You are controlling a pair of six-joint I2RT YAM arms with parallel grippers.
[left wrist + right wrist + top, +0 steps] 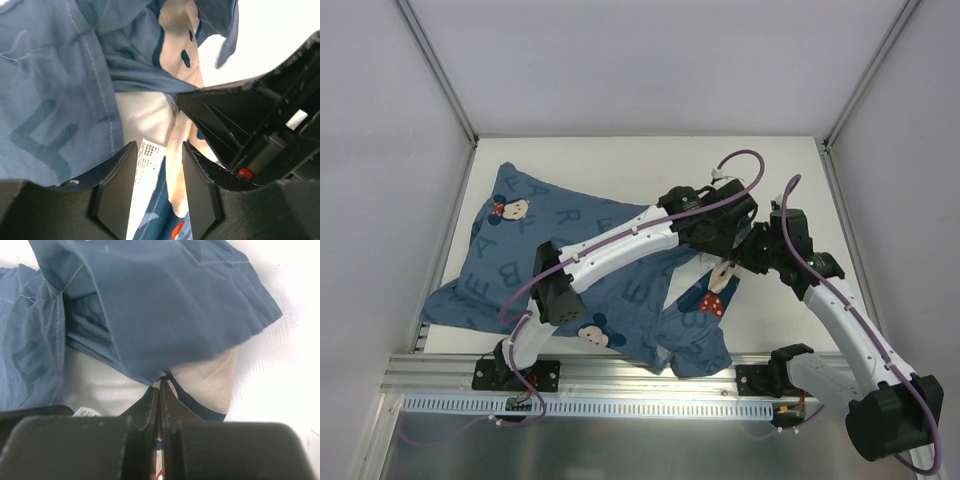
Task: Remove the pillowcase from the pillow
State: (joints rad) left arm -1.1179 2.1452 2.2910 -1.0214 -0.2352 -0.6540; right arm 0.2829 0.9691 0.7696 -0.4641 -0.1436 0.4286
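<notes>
Left claw [159, 152], jaws parted, over a white tag [149, 162]; blue pillowcase [50, 75] at left.

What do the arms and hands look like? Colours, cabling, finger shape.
Left arm and right arm: white link shells, black joint housings, a purple cable looped along each. Left hand and right hand: matte black, two flat wedge-shaped fingers with stippled edges. No sleeves or readable markings.

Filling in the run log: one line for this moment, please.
left claw: open, over pillow label | right claw: shut on pillowcase edge | pillow: mostly covered
</notes>
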